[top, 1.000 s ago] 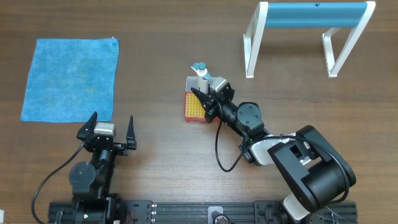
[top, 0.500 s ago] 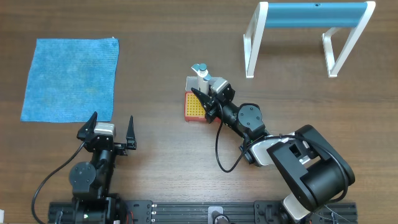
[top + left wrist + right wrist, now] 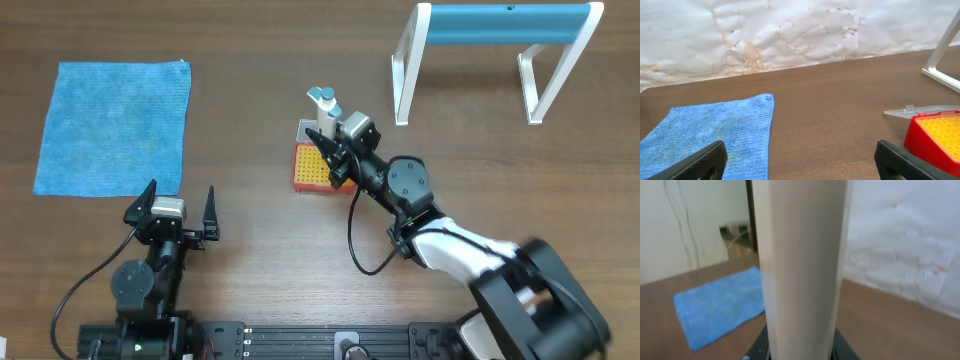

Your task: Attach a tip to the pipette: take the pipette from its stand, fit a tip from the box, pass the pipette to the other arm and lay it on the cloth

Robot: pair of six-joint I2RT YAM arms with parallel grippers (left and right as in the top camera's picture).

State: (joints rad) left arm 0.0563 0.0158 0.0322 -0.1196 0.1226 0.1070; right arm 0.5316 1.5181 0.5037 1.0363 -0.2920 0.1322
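Note:
My right gripper [image 3: 328, 148] is shut on the pipette [image 3: 323, 112], a pale upright barrel with a blue-grey top, held over the red tip box [image 3: 311, 170] with its yellow rack. In the right wrist view the cream pipette barrel [image 3: 800, 265] stands close between the fingers. The blue cloth [image 3: 112, 128] lies flat at the far left. My left gripper [image 3: 172, 205] is open and holds nothing, well above the table's near left, just in front of the cloth [image 3: 710, 135]. From there the tip box [image 3: 937, 137] shows with its clear lid [image 3: 920, 111] open behind it.
The white stand with a blue top bar [image 3: 495, 50] is at the far right; one leg [image 3: 942, 55] shows in the left wrist view. Bare wooden table [image 3: 250, 260] lies between the cloth and the tip box.
The right arm has lifted the pipette, which now shows farther up the top view above the tip box. The left arm has not moved.

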